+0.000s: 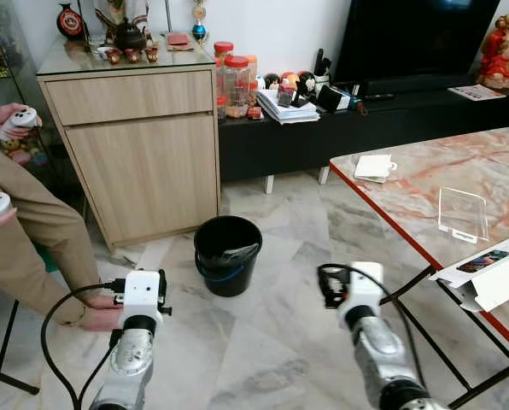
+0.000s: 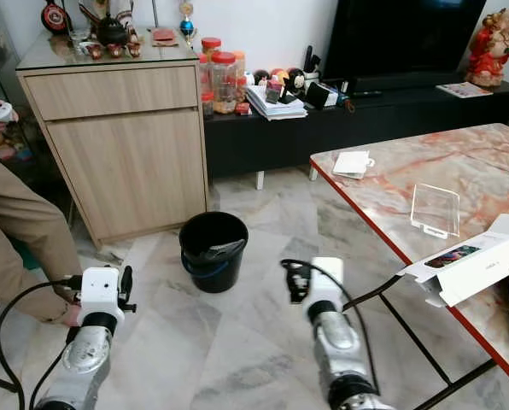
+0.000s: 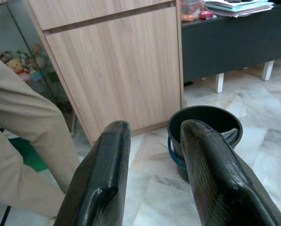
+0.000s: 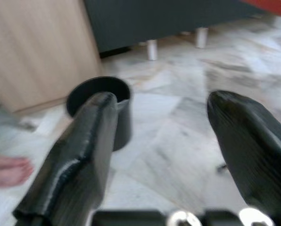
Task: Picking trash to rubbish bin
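Standing on the marble floor (image 1: 280,342) just before the wooden cabinet (image 1: 143,154), the black rubbish bin (image 1: 227,254) had a blue handle and something grey lying inside its rim, too dim to identify. Both grippers hung above the floor on the robot's side of the bin: the left gripper (image 3: 152,174) had its fingers apart and empty, and the right gripper (image 4: 173,150), blurred, also spread wide. A person's legs and bare feet (image 1: 101,319) on the floor were cut off at the left. To the right, a marble table (image 1: 425,188) carried an open cardboard box (image 1: 494,273) and a clear stand (image 1: 463,213).
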You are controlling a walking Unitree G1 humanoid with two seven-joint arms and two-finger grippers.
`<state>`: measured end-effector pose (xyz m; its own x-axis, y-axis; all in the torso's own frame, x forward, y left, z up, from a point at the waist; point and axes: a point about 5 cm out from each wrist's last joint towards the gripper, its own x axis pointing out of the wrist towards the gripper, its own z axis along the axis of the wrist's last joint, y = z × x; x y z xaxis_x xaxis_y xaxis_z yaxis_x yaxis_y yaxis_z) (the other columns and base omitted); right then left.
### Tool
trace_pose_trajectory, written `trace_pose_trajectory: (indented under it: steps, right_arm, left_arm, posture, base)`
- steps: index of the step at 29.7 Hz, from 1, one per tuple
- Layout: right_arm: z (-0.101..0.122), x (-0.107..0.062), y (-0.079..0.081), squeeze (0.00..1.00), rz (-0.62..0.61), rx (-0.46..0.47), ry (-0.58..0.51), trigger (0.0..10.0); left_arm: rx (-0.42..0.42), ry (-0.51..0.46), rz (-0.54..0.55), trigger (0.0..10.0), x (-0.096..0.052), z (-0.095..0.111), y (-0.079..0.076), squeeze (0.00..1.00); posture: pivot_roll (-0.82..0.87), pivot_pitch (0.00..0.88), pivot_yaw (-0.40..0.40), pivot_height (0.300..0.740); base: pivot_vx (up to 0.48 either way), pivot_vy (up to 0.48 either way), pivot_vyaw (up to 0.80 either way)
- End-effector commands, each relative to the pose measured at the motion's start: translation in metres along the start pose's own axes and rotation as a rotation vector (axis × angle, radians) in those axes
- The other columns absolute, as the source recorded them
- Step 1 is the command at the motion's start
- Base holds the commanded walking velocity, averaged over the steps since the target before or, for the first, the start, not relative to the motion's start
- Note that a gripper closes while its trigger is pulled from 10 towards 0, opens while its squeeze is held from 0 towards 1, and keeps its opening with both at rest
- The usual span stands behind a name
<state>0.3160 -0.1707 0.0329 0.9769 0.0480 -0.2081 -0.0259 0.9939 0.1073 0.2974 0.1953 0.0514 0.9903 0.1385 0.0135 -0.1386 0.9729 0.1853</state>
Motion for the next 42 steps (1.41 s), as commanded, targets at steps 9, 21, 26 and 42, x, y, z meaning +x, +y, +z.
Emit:
trace_pose_trajectory:
  steps: [9, 21, 26, 42]
  right_arm:
    - [0.009, 0.008, 0.017, 0.00, 0.043, 0.022, -0.026, 10.0]
    - [0.006, 0.009, 0.040, 0.00, 0.112, 0.039, -0.014, 10.0]
    - [0.005, 0.009, 0.046, 0.00, 0.132, 0.034, -0.012, 10.0]
    - [-0.051, -0.018, 0.027, 0.00, 0.072, -0.039, 0.258, 10.0]
  left_arm:
    - [-0.004, -0.026, -0.015, 10.0, 0.011, 0.011, -0.006, 0.00]
    - [0.001, -0.037, -0.018, 10.0, 0.009, 0.010, -0.004, 0.00]
    - [0.003, -0.037, -0.009, 10.0, 0.007, 0.009, -0.002, 0.00]
    - [0.060, 0.267, -0.013, 10.0, -0.024, -0.051, 0.016, 0.00]
  posture:
    - [0.02, 0.000, -0.056, 0.740]
    - [0.05, 0.005, -0.054, 0.740]
    - [0.05, 0.007, -0.054, 0.740]
    - [0.04, 0.000, -0.056, 0.740]
  base:
    - [0.000, 0.000, 0.00]
    - [0.000, 0.000, -0.61]
    - [0.000, 0.000, -0.80]
    - [0.000, 0.000, -0.75]
